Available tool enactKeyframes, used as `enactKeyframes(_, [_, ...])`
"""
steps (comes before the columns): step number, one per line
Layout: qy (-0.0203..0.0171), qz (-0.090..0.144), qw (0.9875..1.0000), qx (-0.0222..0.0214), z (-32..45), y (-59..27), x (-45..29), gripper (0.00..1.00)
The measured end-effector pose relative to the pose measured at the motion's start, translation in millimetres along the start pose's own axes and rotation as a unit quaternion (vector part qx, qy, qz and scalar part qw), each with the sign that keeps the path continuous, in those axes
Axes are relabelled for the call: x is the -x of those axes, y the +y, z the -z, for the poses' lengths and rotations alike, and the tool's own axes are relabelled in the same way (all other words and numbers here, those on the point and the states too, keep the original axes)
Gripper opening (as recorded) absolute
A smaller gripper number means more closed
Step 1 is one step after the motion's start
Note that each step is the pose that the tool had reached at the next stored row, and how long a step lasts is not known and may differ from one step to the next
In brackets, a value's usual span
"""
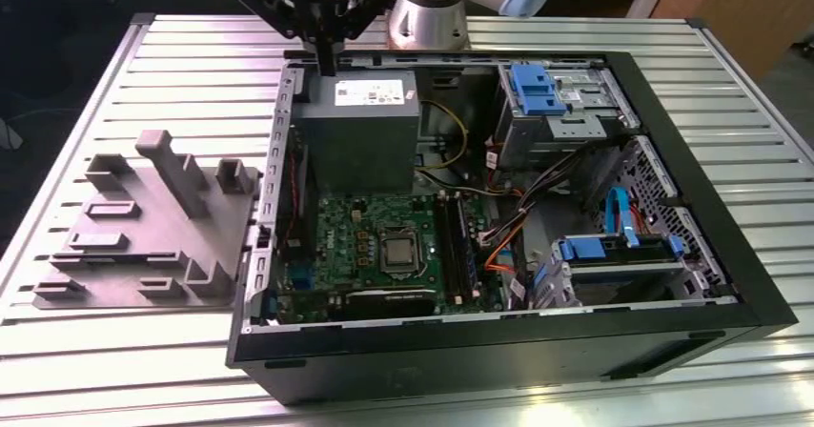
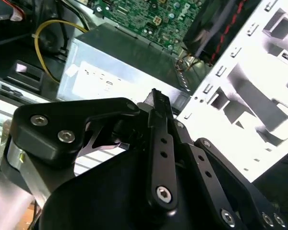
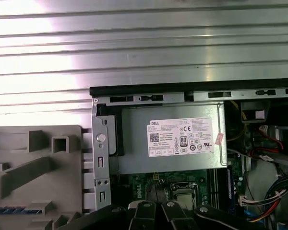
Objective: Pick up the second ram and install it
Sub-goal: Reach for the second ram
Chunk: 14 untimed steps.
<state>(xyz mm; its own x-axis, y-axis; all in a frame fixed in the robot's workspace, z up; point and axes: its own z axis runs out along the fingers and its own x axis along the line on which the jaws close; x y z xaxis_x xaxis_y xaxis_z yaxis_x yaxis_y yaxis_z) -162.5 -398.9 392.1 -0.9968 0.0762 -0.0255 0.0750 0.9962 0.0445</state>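
Metal slats of the table (image 1: 114,74) are carrying an open computer case (image 1: 509,351), and a grey fixture (image 1: 140,246) is lying just beside it on the exterior view's left. The gripper (image 1: 328,65) is hanging above the far rim of the case, over the far edge of the grey power supply (image 1: 362,132), with the power supply lying between it and the motherboard (image 1: 343,227). Its fingers (image 2: 159,143) are pressing together into one narrow dark bar in both the exterior view and the second wrist view; whether anything thin is caught between them I cannot tell. In the first wrist view a bluish strip, which looks like the second ram (image 3: 14,210), is sitting in a slot of the fixture, outside the case and apart from the gripper. On the motherboard the silver-topped processor (image 1: 400,251) is sitting just beside the long black memory slots (image 1: 456,241), which are running toward the power supply.
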Motion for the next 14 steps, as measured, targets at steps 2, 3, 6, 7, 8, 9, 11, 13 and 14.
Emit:
enactKeyframes(2, [0.0, 0.0, 1.0, 0.0, 0.0, -0.2, -3.0, 0.1])
enactKeyframes(3, [-0.0001, 0.0, 1.0, 0.0, 0.0, -0.3, -4.7, 0.1])
enactKeyframes(6, [-0.0002, 0.0, 1.0, 0.0, 0.0, -0.8, -10.2, 0.1])
enactKeyframes(7, [-0.0002, 0.0, 1.0, 0.0, 0.0, -0.9, -12.2, 0.1])
enactKeyframes(8, [-0.0004, 0.0, 1.0, 0.0, 0.0, -1.1, -14.5, 0.1])
enactKeyframes(9, [-0.0005, 0.0, 1.0, 0.0, 0.0, -1.3, -17.0, 0.1])
enactKeyframes(11, [-0.001, 0.0, 1.0, 0.0, 0.0, -1.7, -22.4, 0.1])
enactKeyframes(13, [-0.0014, 0.0, 1.0, 0.0001, -0.1, -2.1, -27.3, 0.1])
enactKeyframes(14, [-0.0016, 0.0, 1.0, 0.0001, -0.2, -2.3, -29.9, 0.1])
